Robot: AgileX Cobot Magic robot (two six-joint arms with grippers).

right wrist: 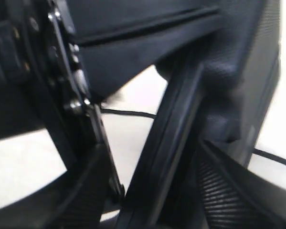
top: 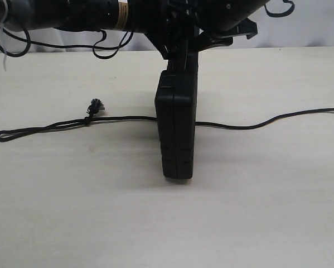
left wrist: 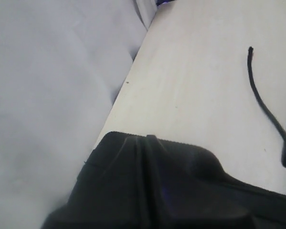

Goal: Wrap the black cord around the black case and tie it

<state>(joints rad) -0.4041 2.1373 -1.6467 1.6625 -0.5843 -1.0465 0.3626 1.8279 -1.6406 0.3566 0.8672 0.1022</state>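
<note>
The black case (top: 177,134) stands on its long edge in the middle of the table, across the black cord (top: 122,118). The cord lies flat beneath it, with the looped end far left, the frayed knot (top: 94,106) beside it and the plain tip far right. Both grippers meet at the case's far top end. My left gripper (top: 175,56) is shut and empty; the cord's tip (left wrist: 262,100) shows beyond. My right gripper (right wrist: 147,205) straddles the case's edge (right wrist: 176,133). One ribbed finger (right wrist: 228,195) is close to the case; bare table shows before the other.
The pale wooden table (top: 256,212) runs to a white backdrop (top: 311,28) at the rear. Thick black arm cables (top: 105,47) hang in loops above the far left of the table. The table's side edge (left wrist: 128,86) and grey cloth show in the left wrist view.
</note>
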